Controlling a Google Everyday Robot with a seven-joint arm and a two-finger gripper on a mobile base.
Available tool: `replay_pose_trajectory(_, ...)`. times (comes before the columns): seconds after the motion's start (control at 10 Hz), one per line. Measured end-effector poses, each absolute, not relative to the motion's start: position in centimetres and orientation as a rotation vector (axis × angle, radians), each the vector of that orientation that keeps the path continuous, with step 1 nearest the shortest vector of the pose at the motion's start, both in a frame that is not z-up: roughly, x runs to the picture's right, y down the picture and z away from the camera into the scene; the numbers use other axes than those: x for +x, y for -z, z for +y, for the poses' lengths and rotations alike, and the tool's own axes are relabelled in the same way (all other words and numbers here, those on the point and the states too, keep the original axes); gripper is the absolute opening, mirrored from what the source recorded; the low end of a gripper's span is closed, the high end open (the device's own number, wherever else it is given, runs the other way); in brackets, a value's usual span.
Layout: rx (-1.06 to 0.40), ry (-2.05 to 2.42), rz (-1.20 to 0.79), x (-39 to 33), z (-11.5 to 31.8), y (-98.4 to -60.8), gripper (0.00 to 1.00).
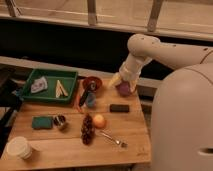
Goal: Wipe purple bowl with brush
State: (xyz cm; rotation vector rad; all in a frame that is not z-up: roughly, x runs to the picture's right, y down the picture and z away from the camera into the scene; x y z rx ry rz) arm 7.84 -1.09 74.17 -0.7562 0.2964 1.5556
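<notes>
Hanging over the table's point(60, 152) two o'clock corner, the gripper point(121, 81) is sitting right above the purple bowl point(124, 90) with its claw standing wide and holding nothing. Whether it is touching the bowl's rim I cannot tell. The purple bowl is resting on the wood near the far edge. The brush point(83, 98) is lying at the bowl's nine o'clock, well apart from the gripper. Its upper end is reaching toward the red-orange bowl point(92, 82), and a small blue thing point(91, 100) is sitting just beside it at three o'clock. A flat black block point(119, 108) is lying at the purple bowl's six o'clock, near it. An orange point(99, 121) and a dark bunch of grapes point(87, 130) are sitting side by side near the table's middle, with a silvery utensil point(113, 139) lying at the orange's five o'clock. A green tray point(50, 75) is occupying the ten o'clock corner.
</notes>
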Motion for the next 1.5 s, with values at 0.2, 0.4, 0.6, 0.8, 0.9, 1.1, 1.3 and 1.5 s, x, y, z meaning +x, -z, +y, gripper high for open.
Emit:
replay_pose_trajectory(0.2,-0.724,-1.528,0.246,3.8,-2.0,-74.6,0.76)
replay_pose_trajectory(0.4,-0.676,-1.516,0.161,-1.1,-3.4,-75.1,0.76)
replay_pose_trajectory(0.6,-0.626,-1.537,0.068,-5.0,-5.0,-75.7,0.76)
replay_pose_trajectory(0.8,-0.625,-1.527,-0.001,-7.7,-5.8,-75.9,0.76)
replay_pose_trajectory(0.9,-0.624,-1.527,-0.003,-7.6,-5.9,-75.9,0.76)
replay_pose_trajectory(1.1,-0.624,-1.527,-0.002,-7.6,-5.9,-75.9,0.76)
replay_pose_trajectory(1.3,-0.627,-1.534,0.023,-7.9,-5.5,-76.8,0.76)
replay_pose_trajectory(1.5,-0.633,-1.544,0.065,-8.6,-4.2,-79.1,0.76)
